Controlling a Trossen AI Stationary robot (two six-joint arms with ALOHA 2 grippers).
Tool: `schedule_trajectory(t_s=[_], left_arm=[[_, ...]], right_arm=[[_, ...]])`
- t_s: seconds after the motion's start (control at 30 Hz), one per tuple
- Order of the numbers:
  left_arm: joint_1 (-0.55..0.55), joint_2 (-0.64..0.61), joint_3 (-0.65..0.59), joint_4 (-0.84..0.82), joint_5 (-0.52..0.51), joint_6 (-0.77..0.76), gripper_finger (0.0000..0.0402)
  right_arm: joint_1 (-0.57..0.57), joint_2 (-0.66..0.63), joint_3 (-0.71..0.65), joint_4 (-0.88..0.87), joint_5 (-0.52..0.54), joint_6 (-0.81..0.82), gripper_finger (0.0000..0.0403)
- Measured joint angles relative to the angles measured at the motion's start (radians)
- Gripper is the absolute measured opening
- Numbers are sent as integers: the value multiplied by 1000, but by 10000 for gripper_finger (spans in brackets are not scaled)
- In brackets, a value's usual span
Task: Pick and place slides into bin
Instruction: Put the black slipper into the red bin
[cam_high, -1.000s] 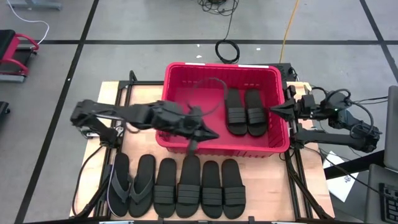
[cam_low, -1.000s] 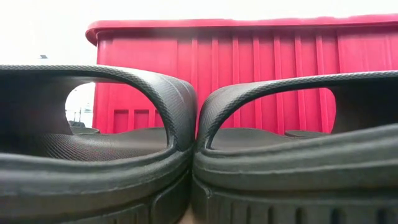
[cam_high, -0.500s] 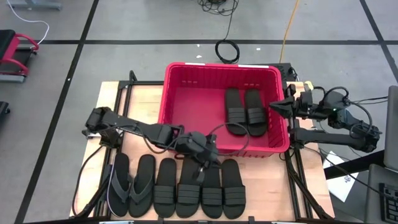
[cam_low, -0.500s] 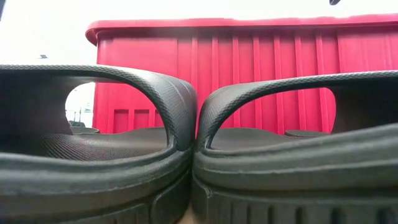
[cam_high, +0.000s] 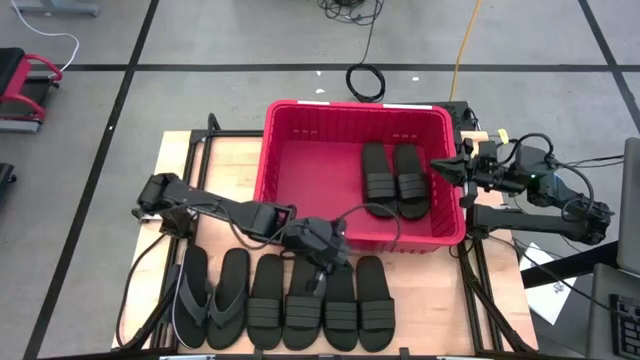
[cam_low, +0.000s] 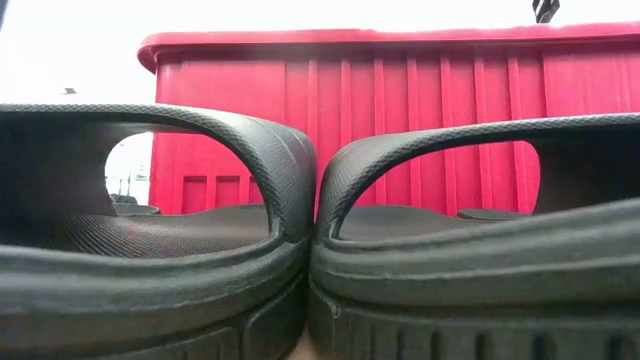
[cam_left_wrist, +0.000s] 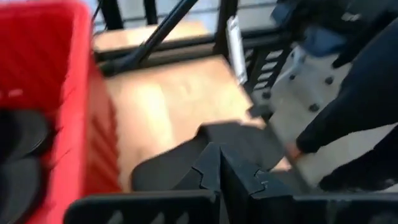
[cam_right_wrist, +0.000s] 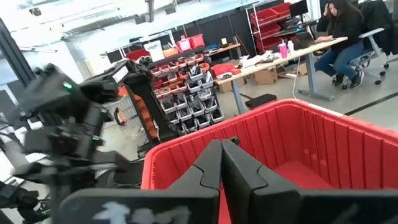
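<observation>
The red bin (cam_high: 300, 150) stands at the table's middle far side, with two black slides (cam_high: 392, 180) lying flat in its right half. On the table in front of it, several sandals lie soles down in a row: two flip-flops (cam_high: 210, 295) at the left and several ribbed slides (cam_high: 345, 300). My left gripper (cam_high: 321, 270) is shut, high over the row's middle slides, just in front of the bin's near wall; in its wrist view (cam_left_wrist: 221, 163) a slide (cam_left_wrist: 168, 168) lies beyond the fingertips. My right gripper (cam_high: 441, 166) is shut and empty at the bin's right rim (cam_right_wrist: 261, 118). My left gripper is shut and points down and toward the near edge at the slides in the row; its fingertips are well clear of the slides.
The low view is filled by two slides (cam_low: 200, 250) close up, with the bin's near wall (cam_low: 400, 100) behind. Black frame rails (cam_high: 470, 270) run along the table's sides. Cables lie on the floor beyond the table. A person sits at a desk (cam_right_wrist: 339, 28) far off in the room.
My left gripper has swung from over the bin's near-left wall toward the table's near edge and down, ending well above the row of slides. My right gripper has shifted slightly toward the far edge at the bin's right rim. No sandal has moved.
</observation>
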Motion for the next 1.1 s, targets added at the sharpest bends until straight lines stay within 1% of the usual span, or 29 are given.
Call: schedule_trajectory(t_s=[0.07,0.17,0.23,0.3,0.37,0.43,0.5,0.63,0.73,0.83,0.97,1.1], left_arm=[[-18,24,48,14,-18,-36,3],[-34,101,163,-37,-34,-85,4],[-41,194,269,-68,-8,-86,2],[-47,288,380,-156,-3,-87,2],[-48,373,484,-185,-2,-111,4],[-48,440,564,-214,8,-143,4],[-47,487,619,-199,9,-136,2],[-60,539,643,-183,-11,-103,5],[-64,571,642,-193,-19,-137,13],[-61,604,642,-185,48,-162,27],[-62,645,642,-156,76,-181,65],[-63,660,642,-139,77,-238,125]], right_arm=[[0,0,0,0,-1,-3,0],[0,0,0,-2,-9,-11,0],[0,0,0,-1,-45,-24,0],[0,0,0,0,-96,-35,0],[0,0,0,-2,-152,-38,0],[0,0,0,-6,-189,-40,0],[0,0,0,-19,-212,-55,0],[0,0,0,-38,-212,-106,0],[0,0,0,-48,-222,-131,0],[0,0,0,-45,-283,-133,0],[0,0,0,-46,-367,-129,0],[0,0,0,-45,-422,-102,0]])
